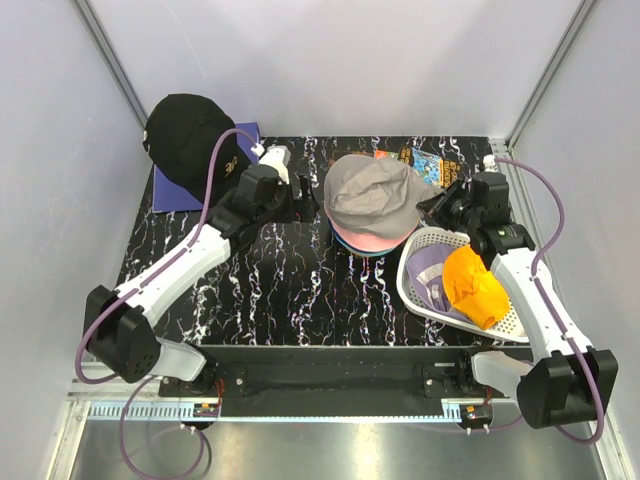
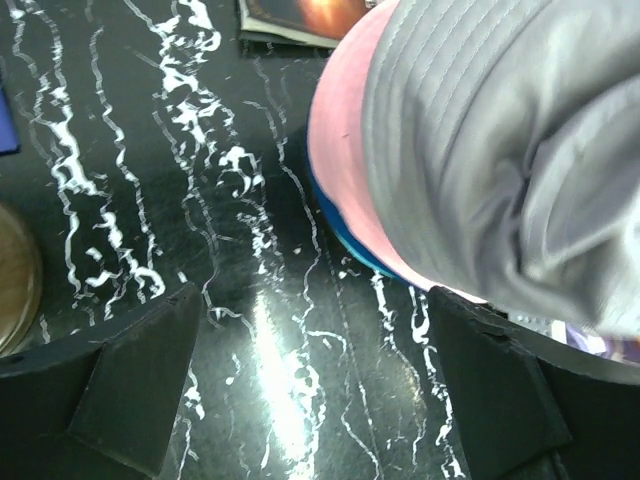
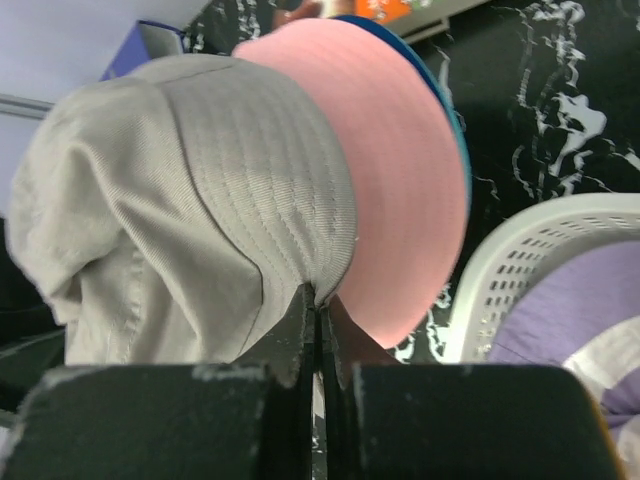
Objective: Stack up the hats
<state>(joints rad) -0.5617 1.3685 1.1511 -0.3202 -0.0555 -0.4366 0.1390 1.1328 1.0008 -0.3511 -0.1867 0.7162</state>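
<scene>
A grey bucket hat (image 1: 375, 195) tops a pile in the middle of the table, over a pink hat (image 1: 372, 240) and a blue one (image 2: 345, 235). My right gripper (image 3: 318, 300) is shut on the grey hat's brim (image 3: 300, 230) at the pile's right side (image 1: 432, 208). To the left of the pile, my left gripper (image 1: 305, 200) stands open over bare table (image 2: 315, 310) with nothing between its fingers. An orange hat (image 1: 475, 287) and a lavender hat (image 1: 432, 280) lie in the white basket (image 1: 415, 250). A black baseball cap (image 1: 185, 140) sits at the back left.
The white perforated basket (image 3: 520, 250) stands just right of the pile, close to my right arm. A blue box (image 1: 170, 190) lies under the black cap. Colourful packets (image 1: 420, 158) lie behind the pile. White walls close in the sides and back.
</scene>
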